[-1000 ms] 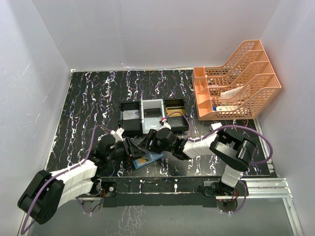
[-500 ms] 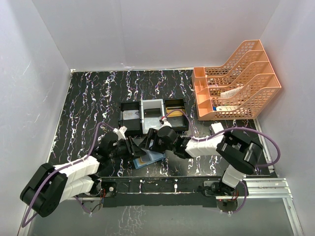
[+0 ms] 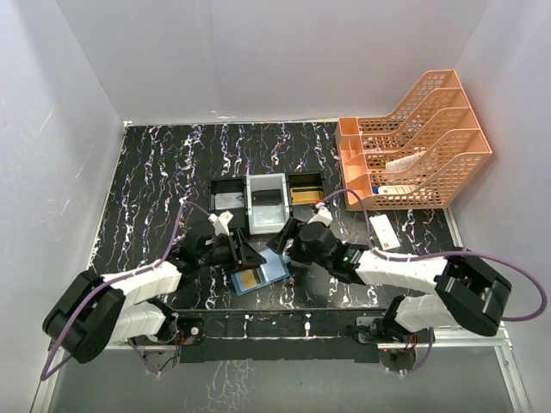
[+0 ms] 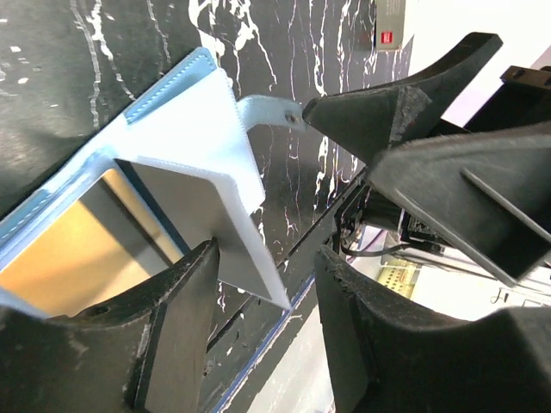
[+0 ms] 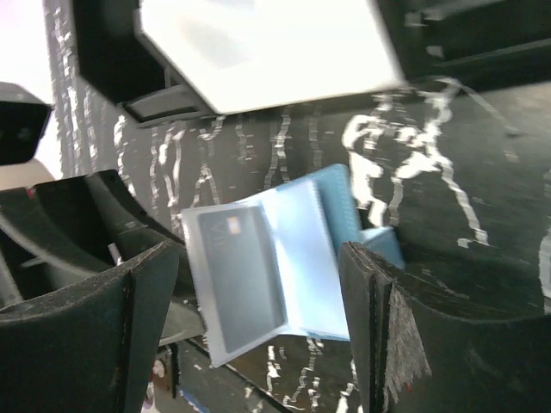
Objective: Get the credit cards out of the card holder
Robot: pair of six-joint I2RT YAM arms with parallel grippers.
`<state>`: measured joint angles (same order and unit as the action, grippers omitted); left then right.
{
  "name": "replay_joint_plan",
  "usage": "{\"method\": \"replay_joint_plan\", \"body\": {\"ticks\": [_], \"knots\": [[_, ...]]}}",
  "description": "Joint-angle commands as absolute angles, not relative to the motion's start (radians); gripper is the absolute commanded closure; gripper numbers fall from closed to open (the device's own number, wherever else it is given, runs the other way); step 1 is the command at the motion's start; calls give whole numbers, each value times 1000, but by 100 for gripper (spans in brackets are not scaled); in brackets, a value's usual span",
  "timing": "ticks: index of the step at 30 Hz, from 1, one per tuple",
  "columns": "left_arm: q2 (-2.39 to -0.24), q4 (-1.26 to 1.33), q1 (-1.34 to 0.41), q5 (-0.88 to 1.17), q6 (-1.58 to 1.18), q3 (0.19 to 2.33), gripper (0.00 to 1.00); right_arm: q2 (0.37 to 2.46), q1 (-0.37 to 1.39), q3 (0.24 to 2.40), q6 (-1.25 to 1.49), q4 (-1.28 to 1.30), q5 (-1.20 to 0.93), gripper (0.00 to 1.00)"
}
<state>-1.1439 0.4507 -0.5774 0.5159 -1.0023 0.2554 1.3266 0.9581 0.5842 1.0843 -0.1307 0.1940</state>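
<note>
The blue card holder [image 3: 270, 268] lies open on the table near the front edge, between my two grippers. A gold-tan credit card [image 3: 250, 280] shows in its near pocket [image 4: 77, 249]. A raised light-blue pocket flap [image 5: 323, 249] holds a dark credit card [image 5: 241, 267]. My left gripper [image 4: 263, 335] is open around that flap's corner [image 4: 258, 275]; one finger [image 4: 172, 327] touches the flap and the other stands apart. My right gripper [image 5: 258, 335] hangs wide open over the holder without touching it. In the top view, the left gripper [image 3: 244, 255] and right gripper [image 3: 284, 243] flank the holder.
Just behind the grippers stands a black-and-white three-compartment tray [image 3: 267, 217]. It holds a grey card [image 3: 226, 200] on the left and a gold one [image 3: 306, 191] on the right. A white box with a red mark [image 3: 383, 231] lies to the right. An orange file rack [image 3: 413, 146] fills the back right.
My right gripper has drawn back to the right and opened wider, its arm stretched low. The left gripper has shifted right toward the holder. The holder now lies more open, showing the gold card.
</note>
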Motion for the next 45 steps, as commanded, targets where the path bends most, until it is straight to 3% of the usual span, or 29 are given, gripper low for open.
{"method": "replay_joint_plan", "body": {"ticks": [1,9,16,21,33,45], "knots": [[-1232,509,-629,557,-976,334,51,1241,942,500,1136,-151,284,28],[-1260,415,-701,477,-929,429,36,1142,930,434,1138,-176,294,42],[-1112,169,-701,270,-902,400,41,1175,928,435,1022,-334,141,58],[-1110,184,-701,257,-925,366,47,1322,928,527,945,-350,5,70],[-1240,244,-701,273,-934,384,55,1553,915,587,996,-136,64,81],[-1264,239,-701,214,-982,335,56,1596,897,499,1055,-187,31,82]]}}
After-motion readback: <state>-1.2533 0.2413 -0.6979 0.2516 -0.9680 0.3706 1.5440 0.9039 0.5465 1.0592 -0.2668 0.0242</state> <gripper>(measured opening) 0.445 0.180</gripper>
